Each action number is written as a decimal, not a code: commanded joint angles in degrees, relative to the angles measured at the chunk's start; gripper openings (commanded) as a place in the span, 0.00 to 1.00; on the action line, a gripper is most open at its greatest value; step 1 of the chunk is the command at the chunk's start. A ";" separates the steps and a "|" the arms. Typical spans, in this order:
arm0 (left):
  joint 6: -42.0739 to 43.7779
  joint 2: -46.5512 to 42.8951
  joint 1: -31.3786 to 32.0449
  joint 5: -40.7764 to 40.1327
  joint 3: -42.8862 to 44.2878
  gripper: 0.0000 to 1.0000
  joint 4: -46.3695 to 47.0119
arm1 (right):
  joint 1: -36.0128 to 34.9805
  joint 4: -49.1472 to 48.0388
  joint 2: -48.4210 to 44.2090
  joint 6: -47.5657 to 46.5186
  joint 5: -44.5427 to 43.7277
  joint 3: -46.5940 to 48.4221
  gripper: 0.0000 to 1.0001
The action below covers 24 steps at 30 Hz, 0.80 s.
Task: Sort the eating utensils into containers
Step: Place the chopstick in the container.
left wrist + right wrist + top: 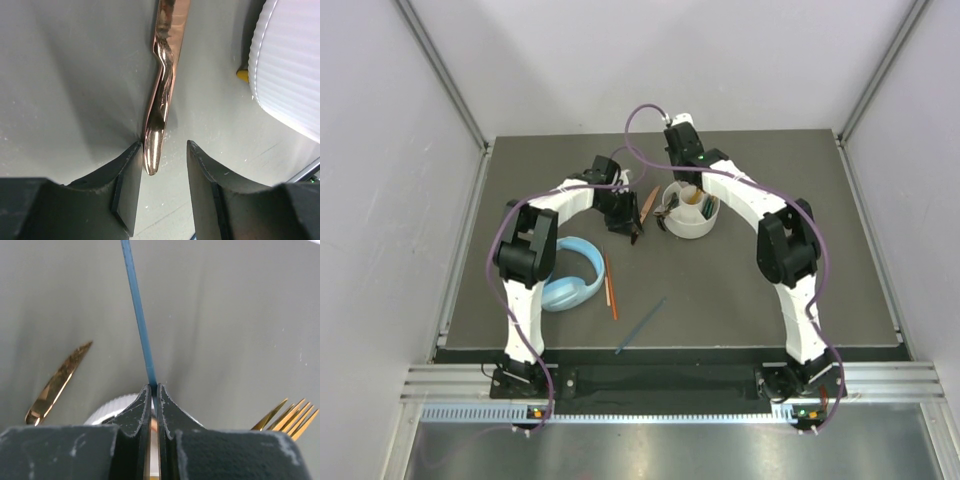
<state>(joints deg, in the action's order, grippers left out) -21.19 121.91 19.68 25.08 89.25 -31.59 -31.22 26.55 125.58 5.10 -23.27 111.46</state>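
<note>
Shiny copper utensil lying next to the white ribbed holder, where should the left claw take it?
Grip the shiny copper utensil by its narrow near end, from above. It lies flat on the grey mat, and that end sits between the open fingers of the left claw, so closing across its width should work.

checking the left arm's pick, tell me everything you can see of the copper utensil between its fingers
The copper utensil is slim, mirror-shiny metal by its look, rose-gold. Only the handle shows close up: a kink midway, a rounded end. It seems to lie on the grey table, beside the white holder but apart from it. Its end sits between the open fingers of the left gripper, close against one, not clamped. Its head is a knife blade.
</note>
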 commanded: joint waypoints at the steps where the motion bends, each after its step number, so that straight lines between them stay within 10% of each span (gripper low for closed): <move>1: 1.24 1.14 0.18 -0.91 2.42 0.46 -1.10 | 0.20 2.64 -5.69 3.51 3.75 -2.64 0.00; 24: 1.59 1.23 0.18 -1.35 4.00 0.46 -2.24 | -1.03 2.02 -12.28 6.50 -1.08 -7.75 0.22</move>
<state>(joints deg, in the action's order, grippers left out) -20.75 122.43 19.68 23.94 90.87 -33.50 -31.88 30.94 118.80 10.57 -20.99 104.16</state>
